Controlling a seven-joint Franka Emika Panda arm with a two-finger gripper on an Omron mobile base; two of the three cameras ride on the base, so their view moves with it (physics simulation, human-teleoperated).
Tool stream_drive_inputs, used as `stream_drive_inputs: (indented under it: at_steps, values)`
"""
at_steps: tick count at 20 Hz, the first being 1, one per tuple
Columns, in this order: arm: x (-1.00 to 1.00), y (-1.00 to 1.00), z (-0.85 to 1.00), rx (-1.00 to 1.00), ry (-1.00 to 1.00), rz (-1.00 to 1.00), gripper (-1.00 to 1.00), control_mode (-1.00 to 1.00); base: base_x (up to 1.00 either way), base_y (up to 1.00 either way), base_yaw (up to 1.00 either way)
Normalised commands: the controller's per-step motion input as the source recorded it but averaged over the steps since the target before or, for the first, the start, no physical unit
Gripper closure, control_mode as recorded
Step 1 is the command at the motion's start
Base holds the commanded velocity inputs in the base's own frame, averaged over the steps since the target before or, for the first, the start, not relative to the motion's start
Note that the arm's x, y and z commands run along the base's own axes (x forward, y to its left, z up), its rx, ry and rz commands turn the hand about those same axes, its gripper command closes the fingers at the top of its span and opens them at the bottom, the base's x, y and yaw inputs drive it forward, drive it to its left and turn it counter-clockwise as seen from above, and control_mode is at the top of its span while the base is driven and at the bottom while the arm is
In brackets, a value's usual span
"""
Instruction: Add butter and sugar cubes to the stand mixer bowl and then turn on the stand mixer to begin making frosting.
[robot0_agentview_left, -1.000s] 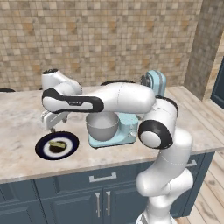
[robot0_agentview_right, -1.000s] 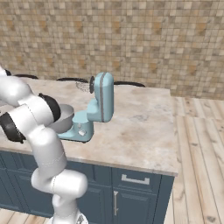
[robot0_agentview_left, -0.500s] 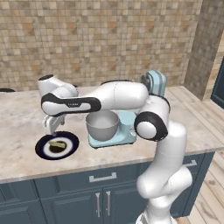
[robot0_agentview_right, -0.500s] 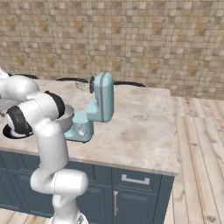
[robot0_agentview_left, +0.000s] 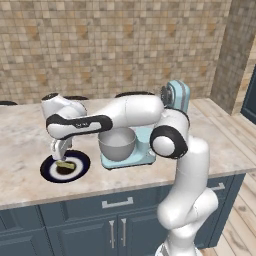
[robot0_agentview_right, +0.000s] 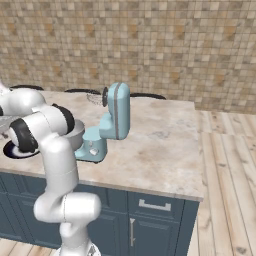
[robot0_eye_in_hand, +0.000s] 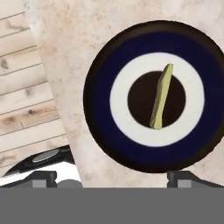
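The butter (robot0_eye_in_hand: 161, 97), a thin pale yellow-green block, lies in the dark centre of a dark blue plate with a white ring (robot0_eye_in_hand: 104, 74). My gripper (robot0_eye_in_hand: 113, 177) is open just above that plate, fingertips (robot0_eye_in_hand: 42, 176) wide apart and nothing between them. From the left base view the gripper (robot0_agentview_left: 60, 151) hangs over the plate (robot0_agentview_left: 79, 169) and butter (robot0_agentview_left: 64, 164). The grey metal stand mixer bowl (robot0_agentview_left: 117, 144) sits on the light blue stand mixer (robot0_agentview_left: 175, 98) to the right of the plate. The mixer (robot0_agentview_right: 118, 116) and part of the bowl (robot0_agentview_right: 78, 135) also appear from the right. The sugar cubes are out of view.
The plate stands near the front edge of the marble counter (robot0_agentview_left: 20, 150), with wooden floor (robot0_eye_in_hand: 22, 87) beyond that edge. Dark stool tops show behind the counter's far edge by the tiled wall. My arm stretches across in front of the bowl.
The hand has come down and slightly toward the counter front, closer over the plate and butter. The jaws have stayed open. Mixer, bowl and plate have not moved.
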Motion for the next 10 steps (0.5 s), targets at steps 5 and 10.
stream_drive_inputs:
  at_steps: [5, 10]
  values:
    - [0.02, 0.0, -0.22, 0.0, -0.01, 0.01, -1.0, -1.0, 0.0, 0.0, 0.0]
    - [0.05, 0.0, -0.28, 0.0, -0.02, 0.0, -1.0, -1.0, 0.0, 0.0, 0.0]
